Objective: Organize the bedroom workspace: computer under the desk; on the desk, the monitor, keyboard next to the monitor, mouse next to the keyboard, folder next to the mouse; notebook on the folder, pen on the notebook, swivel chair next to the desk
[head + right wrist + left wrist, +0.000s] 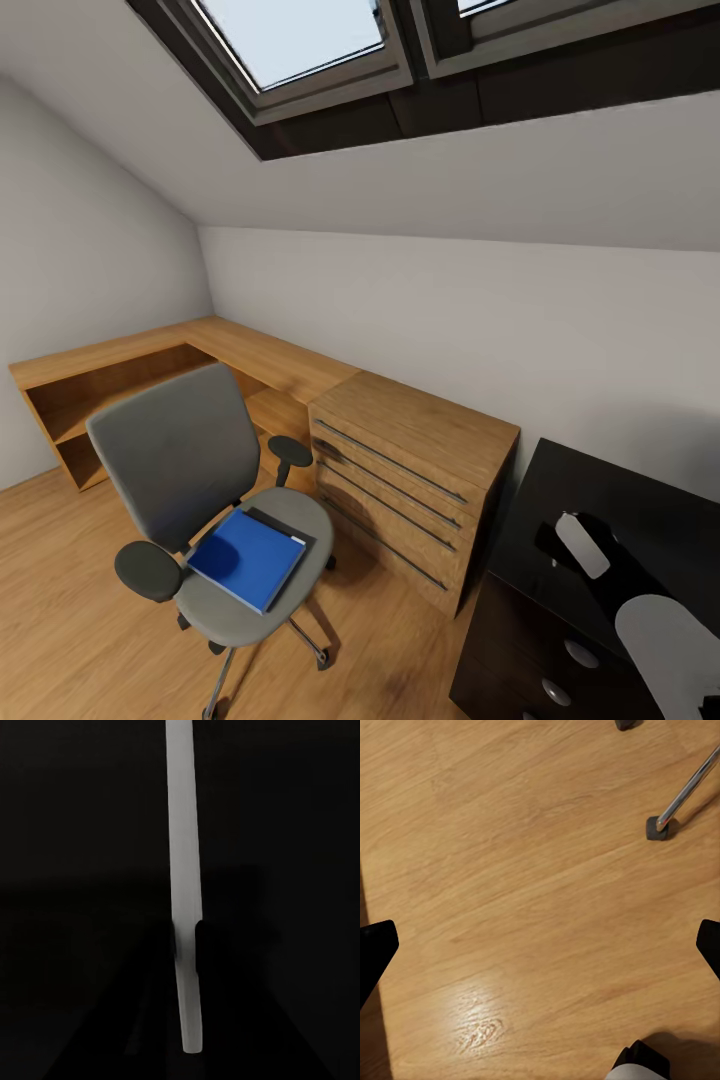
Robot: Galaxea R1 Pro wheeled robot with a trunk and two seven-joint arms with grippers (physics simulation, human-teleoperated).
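Wood plank floor (525, 870) under left claw (540, 945), tips spread wide, holding nothing. Right claw state: cannot tell. Blue folder (245, 557) flat on swivel chair (180, 455) seat, on something dark. Likely light, stiff, slick; best pinched at overhanging front edge. Armrests hem sides; open floor ahead; low wood cabinets (405, 470) behind.
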